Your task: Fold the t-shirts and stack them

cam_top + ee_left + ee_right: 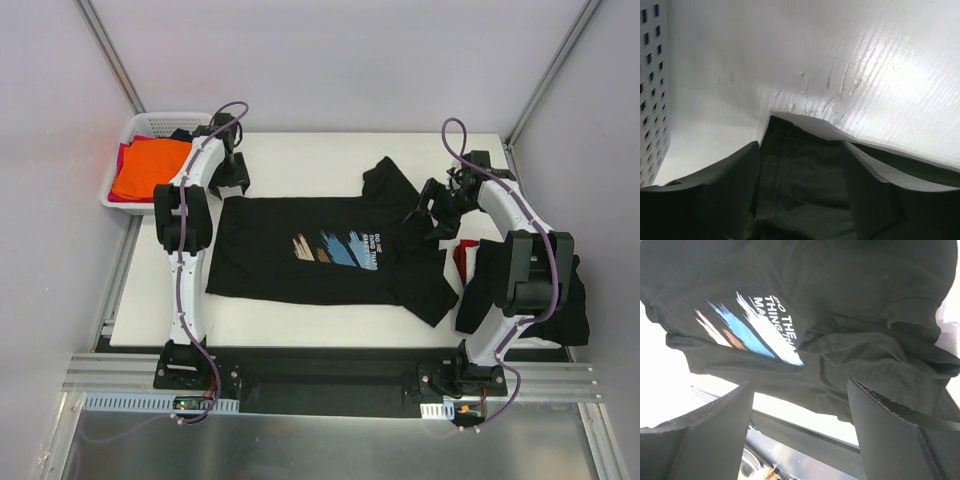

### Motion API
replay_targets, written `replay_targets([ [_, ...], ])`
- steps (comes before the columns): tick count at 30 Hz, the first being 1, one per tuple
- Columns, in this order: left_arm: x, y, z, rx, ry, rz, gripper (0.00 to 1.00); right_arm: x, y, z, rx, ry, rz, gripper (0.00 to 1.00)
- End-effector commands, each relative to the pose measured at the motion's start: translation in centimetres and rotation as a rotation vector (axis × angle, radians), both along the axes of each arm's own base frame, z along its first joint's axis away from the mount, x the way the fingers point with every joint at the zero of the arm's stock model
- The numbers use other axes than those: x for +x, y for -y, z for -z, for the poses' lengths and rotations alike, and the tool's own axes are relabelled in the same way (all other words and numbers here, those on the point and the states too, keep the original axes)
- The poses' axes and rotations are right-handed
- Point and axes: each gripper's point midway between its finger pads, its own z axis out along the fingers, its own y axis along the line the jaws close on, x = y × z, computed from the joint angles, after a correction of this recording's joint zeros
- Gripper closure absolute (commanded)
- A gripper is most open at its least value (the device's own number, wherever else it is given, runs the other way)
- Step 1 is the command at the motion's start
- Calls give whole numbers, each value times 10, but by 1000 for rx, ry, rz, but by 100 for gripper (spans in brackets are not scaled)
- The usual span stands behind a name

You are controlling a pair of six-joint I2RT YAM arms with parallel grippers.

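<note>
A black t-shirt point(300, 262) with a blue, tan and brown brush-stroke print and white text lies spread on the white table point(300, 160). My left gripper point(233, 182) is open at the shirt's far left corner. In the left wrist view the gripper point(801, 145) straddles that corner of black cloth point(800, 175) with the jaws wide apart. My right gripper point(432, 212) is open over the shirt's right end, near a sleeve. The right wrist view shows the gripper point(799, 382) above the shirt point(757, 325), with nothing between the fingers.
A white lattice basket point(140, 125) at the far left holds orange point(150, 168), red and dark shirts; its wall shows in the left wrist view point(652, 75). Folded shirts, red, white point(466, 252) and black point(570, 300), lie at the right edge under the right arm.
</note>
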Motion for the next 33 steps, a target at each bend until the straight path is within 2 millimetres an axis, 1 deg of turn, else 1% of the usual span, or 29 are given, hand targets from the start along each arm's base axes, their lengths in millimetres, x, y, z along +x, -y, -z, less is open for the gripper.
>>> replay_targets([
  [1,1,-16,16,6,-23,-16,39,4,-2,-15,8,51,-22,22],
  [4,-1,-17,22,14,-34,-24,36,6,-3,-16,12,49,-24,22],
  [6,-3,-20,24,26,-42,-35,33,5,-2,-15,7,43,-23,22],
  [7,-4,-24,22,51,-39,-47,30,4,-2,-14,4,39,-28,22],
  [13,-14,-41,20,143,-56,-75,30,-5,-1,-6,1,15,-31,22],
  [15,-16,-43,21,156,-60,-77,31,-6,-1,-4,1,9,-34,22],
  [17,-16,-43,21,147,-60,-76,36,-5,-2,-5,2,8,-32,22],
  [18,-15,-42,21,141,-60,-75,45,-4,-2,-5,2,9,-33,22],
  [20,-13,-38,19,120,-52,-70,54,-6,-4,-3,2,2,-38,22],
  [21,-13,-37,19,111,-51,-69,62,-6,-4,-3,1,2,-38,22],
  [22,-12,-36,19,106,-48,-70,65,-7,-5,-3,-1,1,-40,22],
  [24,-10,-35,18,101,-43,-74,67,-9,-5,-2,-7,-2,-43,22],
  [31,-12,-38,18,116,-48,-77,69,-15,-6,3,-12,-15,-45,22],
  [33,-13,-38,18,117,-47,-79,74,-14,-7,3,-12,-12,-46,22],
])
